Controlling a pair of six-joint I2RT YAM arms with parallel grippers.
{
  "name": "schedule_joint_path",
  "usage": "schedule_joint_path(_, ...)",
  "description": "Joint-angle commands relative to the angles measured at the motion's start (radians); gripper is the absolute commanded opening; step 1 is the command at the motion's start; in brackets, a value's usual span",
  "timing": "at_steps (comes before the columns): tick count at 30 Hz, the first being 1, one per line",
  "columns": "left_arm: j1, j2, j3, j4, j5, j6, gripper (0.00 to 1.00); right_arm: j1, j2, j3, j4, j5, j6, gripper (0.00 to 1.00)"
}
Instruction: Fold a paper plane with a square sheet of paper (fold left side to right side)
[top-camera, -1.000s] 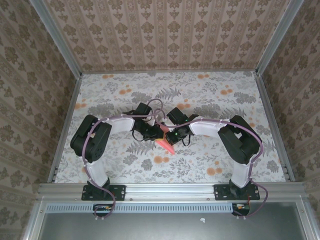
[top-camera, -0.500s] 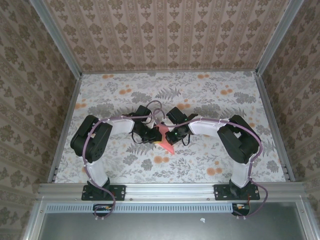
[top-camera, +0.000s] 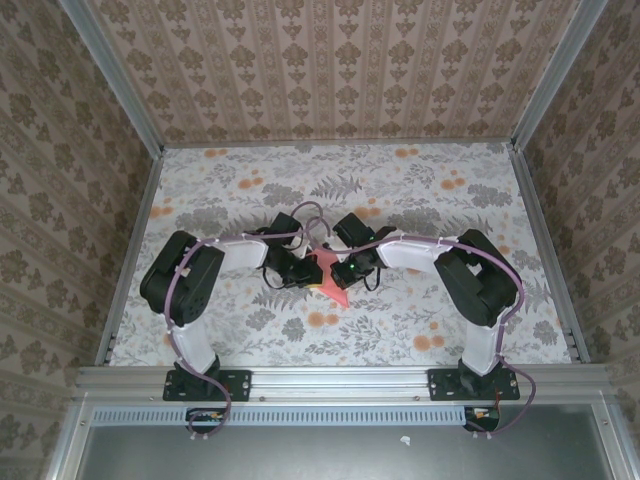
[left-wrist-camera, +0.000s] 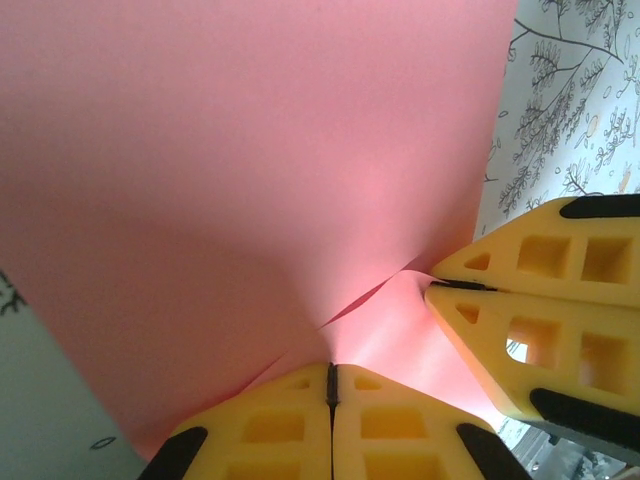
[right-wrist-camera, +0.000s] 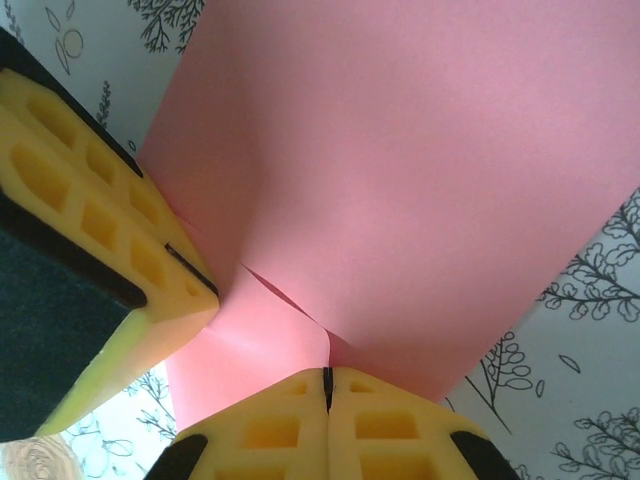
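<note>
The square sheet of paper is pink-red and hangs just above the table's middle, pinched between both arms. My left gripper is shut on its left part; in the left wrist view the closed yellow jaws clamp a fold of the sheet. My right gripper is shut on the right part, and its jaws meet on an overlapping layer of the sheet. The two grippers sit very close. The right gripper's fingers show beside the left jaws, and the left gripper's fingers beside the right jaws.
The table carries a grey leaf print with small orange flowers. Patterned walls stand on three sides, with metal rails along the table's edges. Both arms bend inward from their bases at the near edge.
The sheet still hangs in a narrow point toward the near edge. Both grippers have barely moved and stay shut on it.
</note>
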Motion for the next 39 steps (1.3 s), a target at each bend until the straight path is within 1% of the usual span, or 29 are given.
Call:
schedule_joint_path(1,-0.002,0.02,-0.057,-0.061,-0.092,0.003,0.06,-0.027,-0.048,0.025,0.01,-0.055,0.069,0.15)
schedule_joint_path(6,-0.002,0.025,-0.061,-0.053,-0.101,0.002,0.05,-0.073,-0.155,0.011,-0.035,-0.064,0.119,0.35)
schedule_joint_path(8,-0.002,0.025,-0.058,-0.052,-0.1,0.003,0.05,-0.073,-0.193,0.001,-0.072,-0.068,0.123,0.37)
schedule_joint_path(10,-0.002,0.027,-0.053,-0.053,-0.099,0.004,0.05,-0.072,-0.223,-0.019,-0.098,-0.105,0.143,0.35)
schedule_joint_path(13,-0.002,0.025,-0.047,-0.054,-0.099,0.005,0.05,-0.057,-0.246,-0.063,-0.102,-0.212,0.212,0.26)
schedule_joint_path(15,-0.003,0.024,-0.047,-0.052,-0.1,0.006,0.05,-0.042,-0.235,-0.098,-0.069,-0.29,0.288,0.21)
schedule_joint_path(17,-0.003,0.022,-0.048,-0.051,-0.101,0.004,0.05,-0.032,-0.216,-0.13,-0.017,-0.329,0.365,0.16)
schedule_joint_path(20,-0.004,0.021,-0.046,-0.049,-0.1,0.004,0.05,-0.013,-0.179,-0.141,0.038,-0.321,0.44,0.11)
schedule_joint_path(25,-0.005,0.019,-0.036,-0.059,-0.101,0.011,0.05,-0.004,-0.121,-0.094,0.046,-0.284,0.483,0.05)
schedule_joint_path(29,-0.005,0.02,-0.035,-0.058,-0.102,0.01,0.05,-0.002,-0.086,-0.062,0.012,-0.252,0.481,0.04)
schedule_joint_path(39,-0.007,0.023,-0.032,-0.06,-0.102,0.014,0.05,0.002,-0.017,-0.041,-0.03,-0.247,0.466,0.03)
